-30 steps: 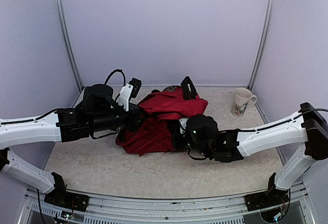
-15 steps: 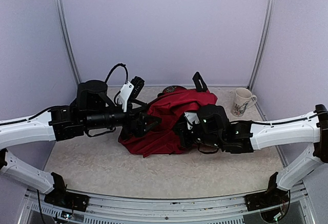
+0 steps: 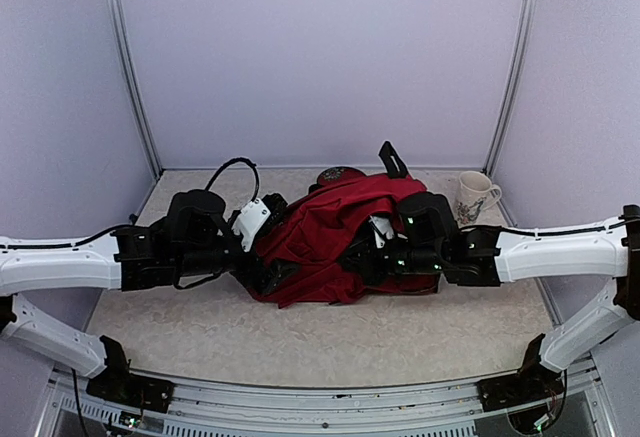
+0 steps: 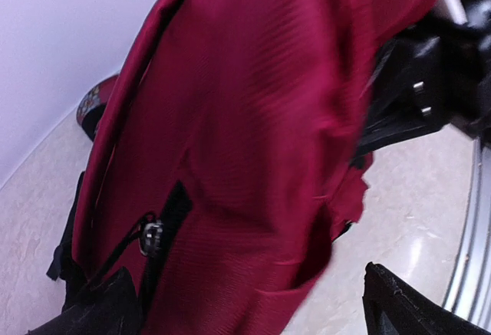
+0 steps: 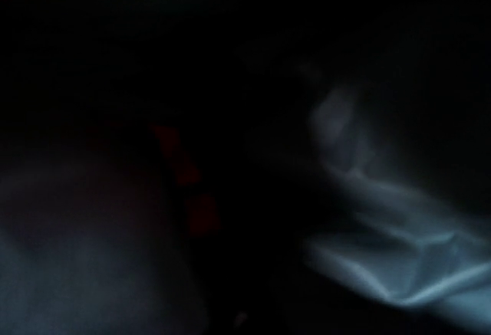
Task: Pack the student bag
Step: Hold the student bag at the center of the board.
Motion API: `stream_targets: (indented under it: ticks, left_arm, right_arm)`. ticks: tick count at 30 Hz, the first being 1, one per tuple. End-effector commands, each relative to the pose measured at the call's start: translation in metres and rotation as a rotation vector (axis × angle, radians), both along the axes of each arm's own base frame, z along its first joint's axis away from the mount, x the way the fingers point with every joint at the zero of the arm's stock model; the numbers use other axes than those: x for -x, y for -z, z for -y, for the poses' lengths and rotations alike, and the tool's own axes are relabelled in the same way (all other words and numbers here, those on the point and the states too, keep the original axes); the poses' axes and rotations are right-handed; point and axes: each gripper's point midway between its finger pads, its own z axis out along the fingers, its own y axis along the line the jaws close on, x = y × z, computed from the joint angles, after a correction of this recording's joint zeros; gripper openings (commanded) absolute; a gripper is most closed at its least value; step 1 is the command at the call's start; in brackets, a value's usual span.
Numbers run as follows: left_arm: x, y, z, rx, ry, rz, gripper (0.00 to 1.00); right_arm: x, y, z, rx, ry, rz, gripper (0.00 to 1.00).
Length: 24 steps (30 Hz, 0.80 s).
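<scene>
The student bag (image 3: pixel 330 232), dark red with black straps, lies crumpled mid-table between both arms. My left gripper (image 3: pixel 272 269) sits at its left near edge, open wide. In the left wrist view the bag (image 4: pixel 253 120) fills the frame, and the gripper (image 4: pixel 253 310) stands astride its lower fabric, a black fingertip (image 4: pixel 403 304) at either bottom corner. A zip pull (image 4: pixel 149 237) hangs by a black zip. My right arm's wrist (image 3: pixel 425 237) reaches into the bag from the right, its fingers hidden under the fabric. The right wrist view is nearly black, with grey lining folds (image 5: pixel 399 251).
A white patterned mug (image 3: pixel 472 197) stands at the back right, near the wall. A small round dark red thing (image 3: pixel 338 173) lies behind the bag. A black strap loop (image 3: pixel 392 160) sticks up from the bag's top. Pale walls close in three sides.
My left gripper has opened and let go of the bag, then dropped to its near left edge. The right arm moved to the right, and the bag shifted right.
</scene>
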Motion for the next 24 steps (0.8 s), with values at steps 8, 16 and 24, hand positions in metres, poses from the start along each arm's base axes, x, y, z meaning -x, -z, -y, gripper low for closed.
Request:
stream_targets:
  ticks: [8,16,24]
  left_arm:
    - [-0.016,0.069,0.013,-0.178,0.008,-0.051,0.96]
    - [-0.008,0.079,0.032,-0.152,0.081,-0.126,0.24]
    - [0.005,0.065,0.045,-0.051,0.124,-0.19,0.0]
  right_arm:
    - [0.001,-0.026,0.014,-0.031,0.047,-0.109,0.0]
    - [-0.003,0.042,0.033,0.111,0.139,-0.182,0.0]
    - [-0.008,0.07,0.033,0.103,0.158,-0.165,0.07]
